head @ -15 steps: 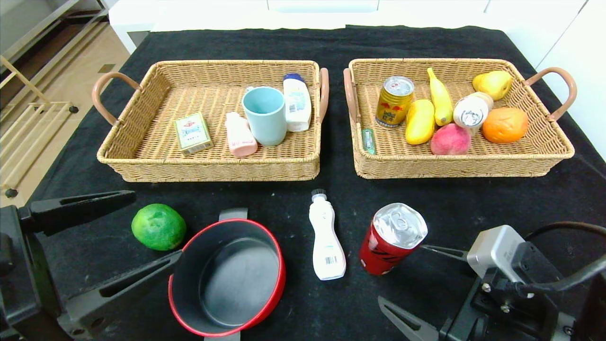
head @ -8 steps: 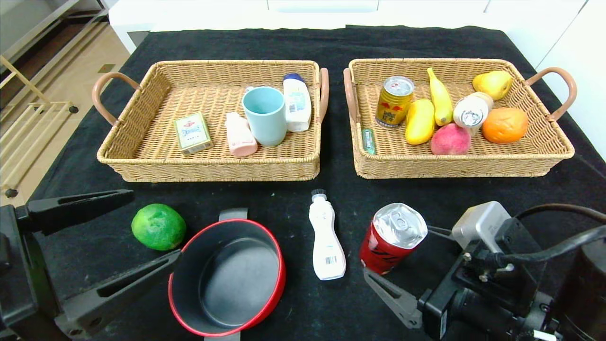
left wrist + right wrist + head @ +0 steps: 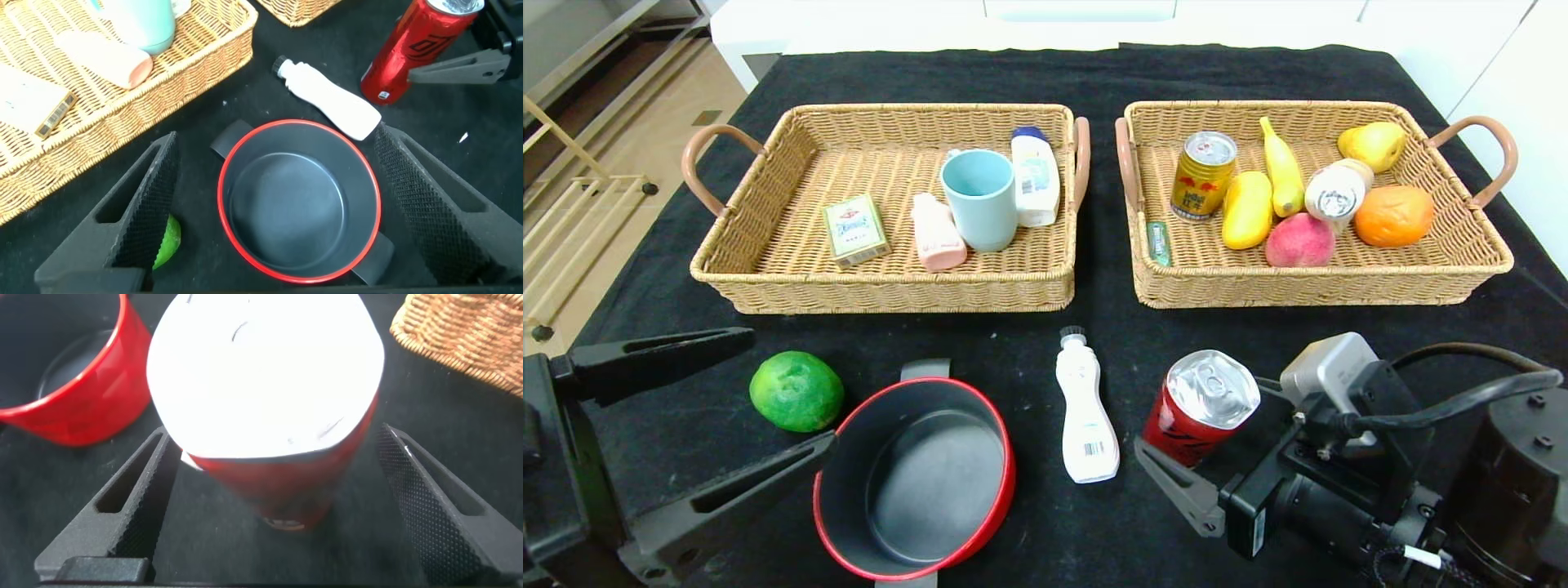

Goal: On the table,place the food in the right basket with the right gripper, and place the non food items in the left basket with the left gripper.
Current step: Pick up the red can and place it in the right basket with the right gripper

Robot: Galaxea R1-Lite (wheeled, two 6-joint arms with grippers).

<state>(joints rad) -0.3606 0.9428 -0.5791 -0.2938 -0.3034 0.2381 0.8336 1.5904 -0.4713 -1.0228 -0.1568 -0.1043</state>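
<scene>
A red drink can (image 3: 1205, 400) stands on the black cloth at the front right. My right gripper (image 3: 1199, 412) is open, with one finger on each side of the can and neither touching it; the right wrist view shows the can (image 3: 270, 465) filling the gap of this gripper (image 3: 274, 434). A white bottle (image 3: 1086, 416) lies beside the can. Further left are a red-rimmed black pot (image 3: 1005, 490) and a green lime (image 3: 800, 404). My left gripper (image 3: 786, 388) hangs open and empty at the front left, above the pot (image 3: 298, 124).
The left wicker basket (image 3: 768, 245) holds a blue cup, two bottles and a small box. The right wicker basket (image 3: 1339, 286) holds a gold can, several fruits and a small jar. Both stand behind the loose items. The table ends at the right and far sides.
My right gripper has moved forward and to the left until its open fingers stand on both sides of the red can. The left arm and all objects have stayed put.
</scene>
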